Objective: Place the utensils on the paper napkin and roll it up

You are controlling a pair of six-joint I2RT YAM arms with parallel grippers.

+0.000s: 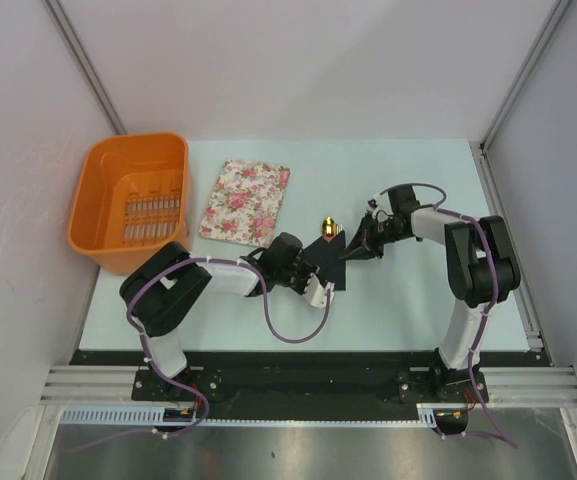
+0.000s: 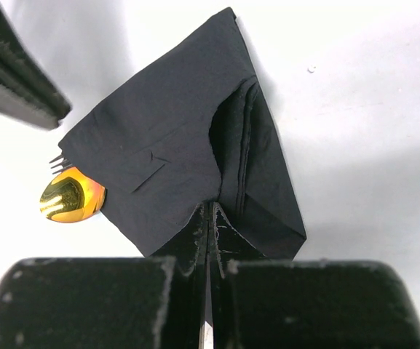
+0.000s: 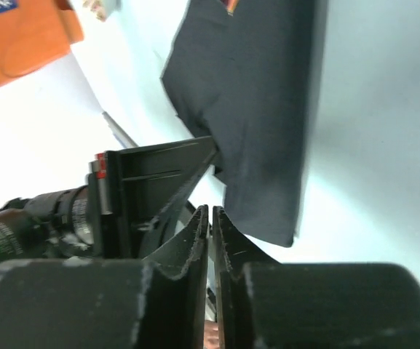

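The black paper napkin [image 1: 332, 244] lies folded over the utensils mid-table. In the left wrist view the napkin [image 2: 166, 153] covers them, apart from a gold spoon head [image 2: 70, 196] and a few dark tines [image 2: 57, 160] sticking out at its left edge. The spoon head also shows in the top view [image 1: 327, 224]. My left gripper [image 2: 210, 209] is shut, its tips against the napkin's near edge. My right gripper [image 3: 211, 209] is shut just above the middle of the napkin's [image 3: 253, 109] right edge, facing the left gripper's fingers [image 3: 159, 171]. Handles are hidden.
An orange basket [image 1: 133, 200] stands at the back left, with the floral cloth [image 1: 246, 200] flat beside it. The two grippers [image 1: 326, 262] [image 1: 356, 246] meet close together over the napkin. White walls enclose the table on three sides.
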